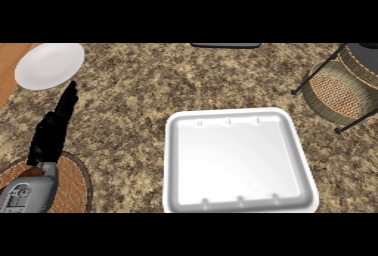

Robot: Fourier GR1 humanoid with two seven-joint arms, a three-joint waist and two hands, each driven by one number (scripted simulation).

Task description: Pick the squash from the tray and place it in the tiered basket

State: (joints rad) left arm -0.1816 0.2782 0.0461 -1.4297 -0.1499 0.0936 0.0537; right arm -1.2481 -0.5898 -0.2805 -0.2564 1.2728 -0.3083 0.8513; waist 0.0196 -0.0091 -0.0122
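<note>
Tray lay bare near surface's front edge; squash not visible anywhere. Basket stood at right edge, contents unclear. Left hand rested at left, fingers straight, holding nothing. Right hand out of view, possibly carrying squash.

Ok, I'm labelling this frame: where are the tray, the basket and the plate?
tray [240,159]: head view, bare floor.
basket [336,92]: head view, woven lower tier.
plate [49,66]: head view, centre of its white face.
</note>
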